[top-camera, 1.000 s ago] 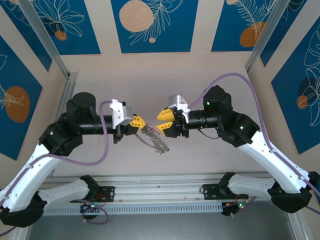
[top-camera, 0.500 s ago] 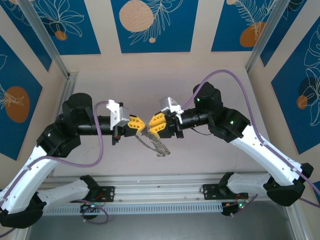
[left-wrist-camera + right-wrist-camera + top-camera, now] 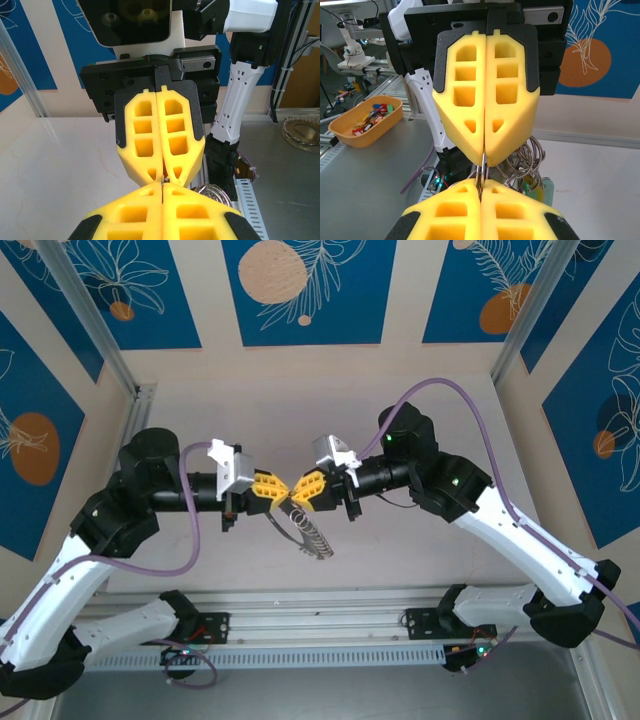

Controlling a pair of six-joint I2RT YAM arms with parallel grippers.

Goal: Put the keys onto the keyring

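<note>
While they meet tip to tip above the middle of the table (image 3: 420, 560), the left gripper (image 3: 276, 488) and right gripper (image 3: 300, 488) both clamp tight on the keyring (image 3: 308, 530), likely steadying it for threading, its loops dangling just below.

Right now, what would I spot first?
Two yellow-fingered grippers meet tip to tip in the middle: the left gripper and right gripper, both shut. A silvery keyring dangles just below them. In the right wrist view, an orange tray of colourful bits sits at the left.
</note>
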